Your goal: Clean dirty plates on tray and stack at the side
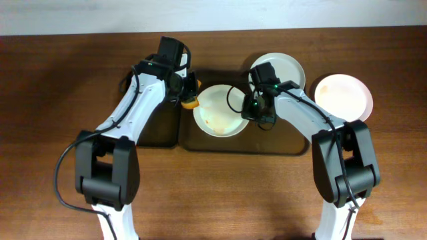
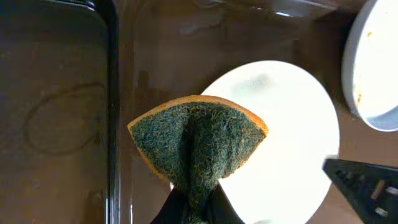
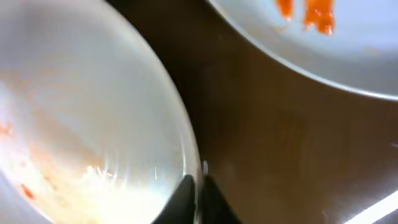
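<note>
Resting on brown wooden table (image 1: 53, 80): dark tray (image 1: 220, 143).

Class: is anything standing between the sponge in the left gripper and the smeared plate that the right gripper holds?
Nothing visible. The sponge in the left gripper hangs at the left rim of the plate with no object between; the right gripper pinches the opposite rim.

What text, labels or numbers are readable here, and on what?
None readable in any view.
Smeared plate held by the right gripper, back plate and side plate: unmarked.
Tray, sponge in the left gripper, arms: no print visible.
</note>
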### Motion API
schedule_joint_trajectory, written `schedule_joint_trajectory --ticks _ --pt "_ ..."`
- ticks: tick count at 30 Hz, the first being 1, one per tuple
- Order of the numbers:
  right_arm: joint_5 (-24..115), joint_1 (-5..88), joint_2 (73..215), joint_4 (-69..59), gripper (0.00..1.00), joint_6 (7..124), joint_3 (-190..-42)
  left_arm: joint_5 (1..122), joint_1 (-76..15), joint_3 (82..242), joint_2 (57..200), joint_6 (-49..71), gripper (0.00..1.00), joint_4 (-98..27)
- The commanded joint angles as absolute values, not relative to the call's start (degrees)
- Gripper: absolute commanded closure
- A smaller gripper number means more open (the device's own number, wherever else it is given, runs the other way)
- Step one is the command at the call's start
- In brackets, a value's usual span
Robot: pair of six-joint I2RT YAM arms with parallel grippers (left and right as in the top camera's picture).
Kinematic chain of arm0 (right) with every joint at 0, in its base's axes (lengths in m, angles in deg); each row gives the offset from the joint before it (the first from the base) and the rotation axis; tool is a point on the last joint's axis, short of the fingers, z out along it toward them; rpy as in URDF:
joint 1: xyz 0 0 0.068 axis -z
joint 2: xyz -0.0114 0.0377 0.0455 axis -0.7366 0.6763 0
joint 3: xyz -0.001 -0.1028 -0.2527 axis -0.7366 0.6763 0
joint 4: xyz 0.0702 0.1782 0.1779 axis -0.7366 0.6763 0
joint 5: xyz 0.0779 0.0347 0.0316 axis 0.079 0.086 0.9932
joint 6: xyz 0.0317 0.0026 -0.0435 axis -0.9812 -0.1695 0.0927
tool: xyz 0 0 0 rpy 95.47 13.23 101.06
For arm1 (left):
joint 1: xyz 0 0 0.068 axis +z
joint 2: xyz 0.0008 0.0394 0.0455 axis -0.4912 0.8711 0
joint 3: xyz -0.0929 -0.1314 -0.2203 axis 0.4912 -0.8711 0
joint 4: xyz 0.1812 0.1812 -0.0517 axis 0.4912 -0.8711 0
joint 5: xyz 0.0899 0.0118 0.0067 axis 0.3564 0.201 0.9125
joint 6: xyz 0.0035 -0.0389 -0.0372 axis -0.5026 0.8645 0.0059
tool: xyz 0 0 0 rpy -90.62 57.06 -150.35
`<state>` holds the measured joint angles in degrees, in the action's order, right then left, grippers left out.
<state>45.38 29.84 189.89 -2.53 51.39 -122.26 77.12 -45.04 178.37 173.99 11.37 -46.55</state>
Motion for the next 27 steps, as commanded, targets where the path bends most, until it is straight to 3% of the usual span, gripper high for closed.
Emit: schedule_joint_trajectory --ticks 1,9,13,19,23,27 --pt "47.96 29.95 190.99 -3.07 0.96 52.92 -121.83 74.52 -45.23 178.39 176.33 10.8 1.0 -46.29" --pt "54.23 31.3 190.99 -5.28 0.96 52.71 -121.83 77.32 -51.13 178.19 184.46 13.23 1.0 -39.99" --pt "56.13 32.51 190.99 -5.24 0.96 52.73 -121.83 97.1 -52.9 177.99 187.89 42.47 1.0 -44.6" --pt "57.05 32.92 190.99 -5.06 0.96 52.73 -121.83 94.37 -54.59 177.82 187.92 54.62 1.0 -55.07" --pt "57.42 32.9 190.99 -4.41 0.96 52.73 -121.83 83.77 -56.01 177.82 187.92 56.13 1.0 -57.5" --pt "57.42 32.9 190.99 -4.01 0.96 52.73 -121.83 87.31 -59.05 177.82 187.92 56.09 1.0 -57.74"
